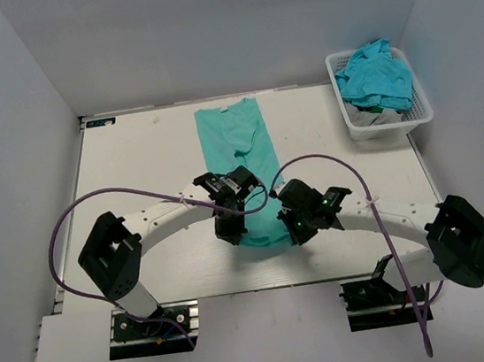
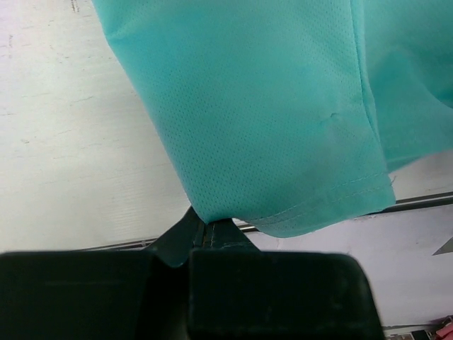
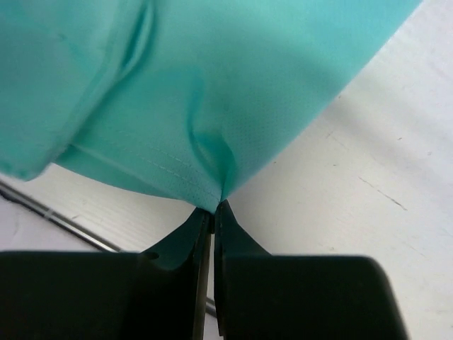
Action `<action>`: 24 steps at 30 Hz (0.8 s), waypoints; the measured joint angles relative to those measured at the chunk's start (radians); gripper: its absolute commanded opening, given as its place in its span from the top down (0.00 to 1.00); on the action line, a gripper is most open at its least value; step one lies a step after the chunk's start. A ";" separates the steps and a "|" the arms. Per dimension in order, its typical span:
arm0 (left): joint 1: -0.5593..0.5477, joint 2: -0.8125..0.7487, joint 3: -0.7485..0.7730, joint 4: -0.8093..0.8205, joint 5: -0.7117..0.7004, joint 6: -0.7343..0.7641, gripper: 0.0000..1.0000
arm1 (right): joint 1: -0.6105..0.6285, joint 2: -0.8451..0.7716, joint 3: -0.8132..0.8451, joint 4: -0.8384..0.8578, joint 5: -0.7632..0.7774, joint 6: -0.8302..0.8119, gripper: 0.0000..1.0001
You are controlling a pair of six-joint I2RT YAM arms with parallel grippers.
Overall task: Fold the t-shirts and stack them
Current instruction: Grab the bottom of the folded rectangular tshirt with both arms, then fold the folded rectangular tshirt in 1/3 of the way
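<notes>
The t-shirt (image 1: 240, 150) lies as a long strip mid-table (image 1: 132, 160), running toward 12 o'clock. The left gripper (image 2: 205, 228) and the right gripper (image 3: 214, 207) each clench a near hem corner. At 2 o'clock a basket (image 1: 378, 128) holds more shirts (image 1: 375, 74). Bare tabletop spreads at 9 o'clock.

Both arms bend inward, wrists low and near each other. The left gripper (image 2: 205, 225) and the right gripper (image 3: 214, 207) each clamp jaws closed on the t-shirt (image 1: 237, 141) hem.
</notes>
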 measured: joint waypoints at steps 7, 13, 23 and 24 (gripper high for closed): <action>0.001 -0.002 0.032 -0.037 -0.045 -0.008 1.00 | 0.010 0.005 0.184 -0.126 0.031 -0.084 1.00; 0.035 0.011 0.159 -0.095 -0.106 -0.045 1.00 | 0.007 0.039 0.274 -0.169 0.100 -0.128 1.00; 0.187 0.153 0.314 -0.122 -0.165 -0.093 1.00 | -0.053 0.202 0.415 -0.177 0.200 -0.150 1.00; 0.202 0.156 0.324 -0.120 -0.169 -0.094 1.00 | -0.065 0.215 0.438 -0.173 0.206 -0.152 1.00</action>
